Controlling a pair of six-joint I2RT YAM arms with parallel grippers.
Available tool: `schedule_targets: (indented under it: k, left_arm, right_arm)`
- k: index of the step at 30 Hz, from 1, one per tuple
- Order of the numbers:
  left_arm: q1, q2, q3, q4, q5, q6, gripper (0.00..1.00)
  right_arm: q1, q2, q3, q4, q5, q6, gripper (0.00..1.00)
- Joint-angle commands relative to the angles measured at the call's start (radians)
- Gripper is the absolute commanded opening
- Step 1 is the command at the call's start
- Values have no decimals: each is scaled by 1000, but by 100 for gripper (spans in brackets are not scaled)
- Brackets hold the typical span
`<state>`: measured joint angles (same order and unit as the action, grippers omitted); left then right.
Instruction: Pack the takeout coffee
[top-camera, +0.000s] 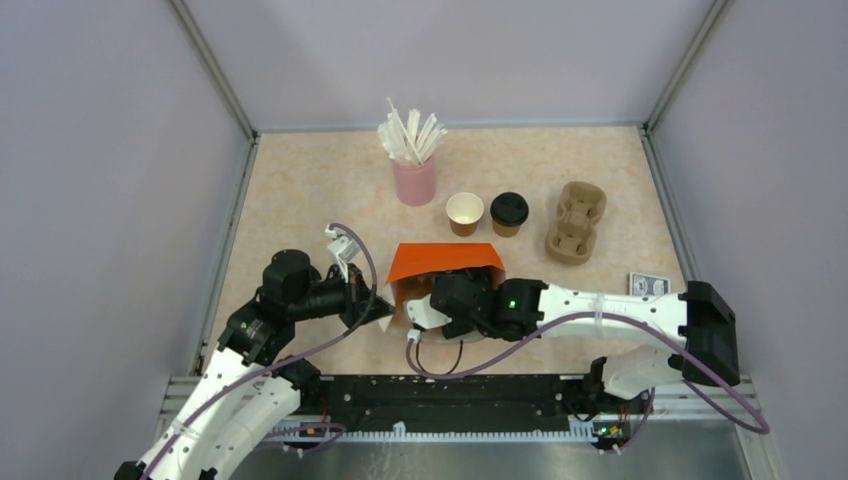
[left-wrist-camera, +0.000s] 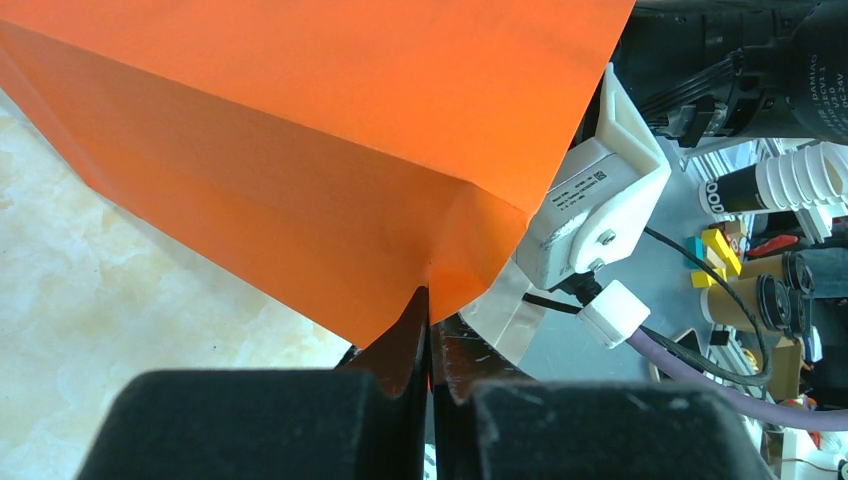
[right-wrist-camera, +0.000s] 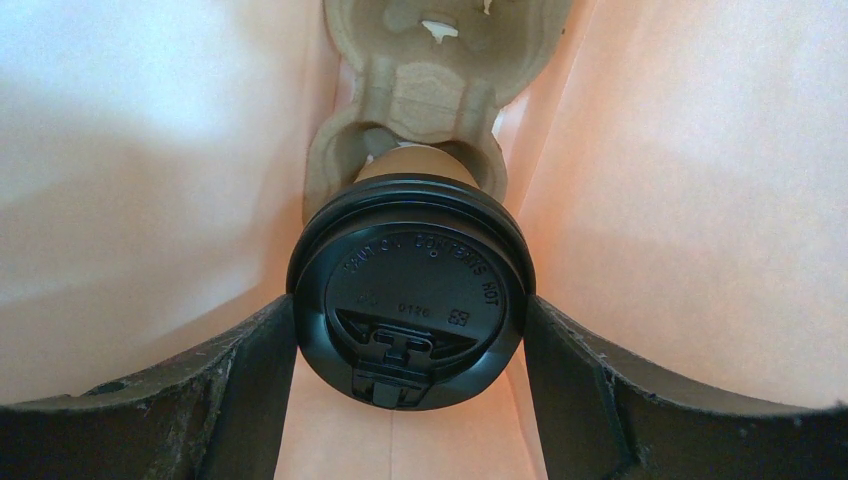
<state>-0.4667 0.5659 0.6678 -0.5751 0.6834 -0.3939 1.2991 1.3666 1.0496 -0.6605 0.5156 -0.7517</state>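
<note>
An orange paper bag (top-camera: 445, 262) lies on the table between my two arms. My left gripper (left-wrist-camera: 430, 310) is shut on an edge of the orange bag (left-wrist-camera: 330, 130) at its mouth. My right gripper (right-wrist-camera: 410, 330) reaches inside the bag, its fingers pressed against both sides of the black lid of a brown takeout coffee cup (right-wrist-camera: 410, 300). That cup's base sits at a slot of a tan pulp carrier (right-wrist-camera: 430, 90) deeper in the bag. Behind the bag stand an open brown cup (top-camera: 464, 213) and a lidded one (top-camera: 509, 213).
A pink cup of white straws (top-camera: 414, 180) stands at the back centre. A second tan pulp carrier (top-camera: 577, 222) lies to the right of the cups. A small card (top-camera: 648, 284) lies near the right arm. Grey walls enclose the table on three sides.
</note>
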Motion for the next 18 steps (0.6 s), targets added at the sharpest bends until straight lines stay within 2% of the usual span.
schedule_targets:
  k: [1,7,18]
  left_arm:
    - [-3,2,35,53,14,7,3]
    - [-3,-7,21,65,25,-6,3]
    - [-2,-7,21,62,22,0,3]
  right_arm:
    - [-8,-8,5,29,-12,-34,68]
    - [-8,-3,-18,65,-19,-50,68]
    - [-9,20,12,4,-12,-8,68]
